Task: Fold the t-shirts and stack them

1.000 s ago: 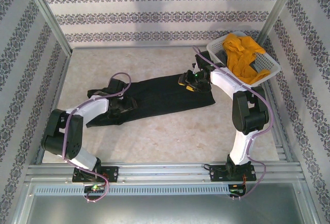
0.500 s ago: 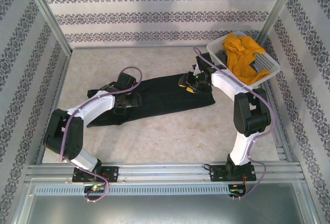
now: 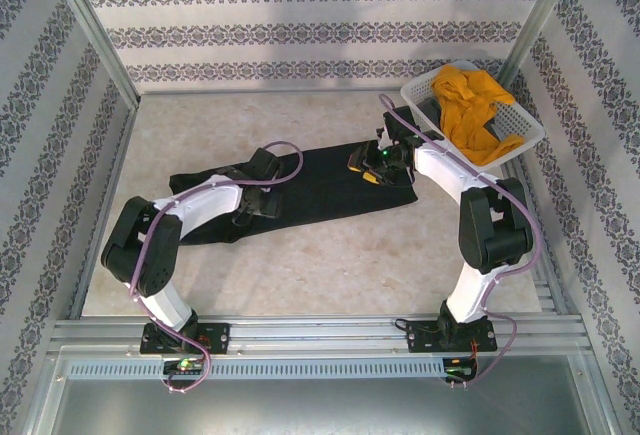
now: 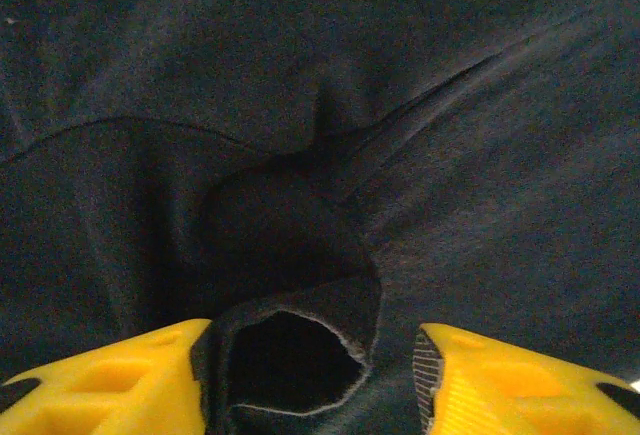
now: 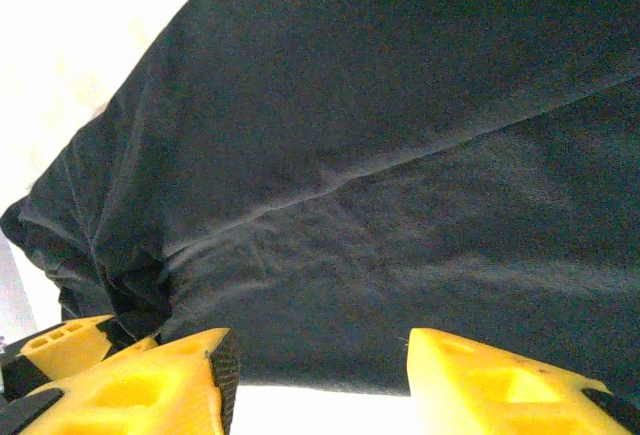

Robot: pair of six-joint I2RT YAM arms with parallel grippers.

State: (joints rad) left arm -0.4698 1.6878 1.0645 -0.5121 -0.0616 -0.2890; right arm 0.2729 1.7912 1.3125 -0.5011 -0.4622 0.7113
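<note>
Black t-shirt point(image 3: 320, 180): lies mid-table as a long, narrow band running left to right, apparently already folded lengthwise
Left gripper point(image 4: 310, 355): low over the band's left-middle, jaws apart, with a raised loop of cloth between them; the loop touches one finger and stands off the other, so nothing is pinched yet
Right gripper point(image 5: 320, 365): held above the band's right part, jaws apart well back from the near hem; cloth bunches beside one finger, and whether it is pinned there cannot be told
Why so placed: one arm at each part of the band looks like the set-up for a crosswise fold, one end anchored while the other is lifted over
Mustard t-shirt point(image 3: 470, 105): heaped unfolded in the white basket point(image 3: 530, 133) at the far right corner, awaiting its turn
Edges: the right end sits square with a clean hem; the left end tapers and looks rumpled
Open room: bare table point(image 3: 300, 265) lies in front of and behind the band; the basket crowds the right arm's outer side, so the freer sweep is towards the centre
</note>
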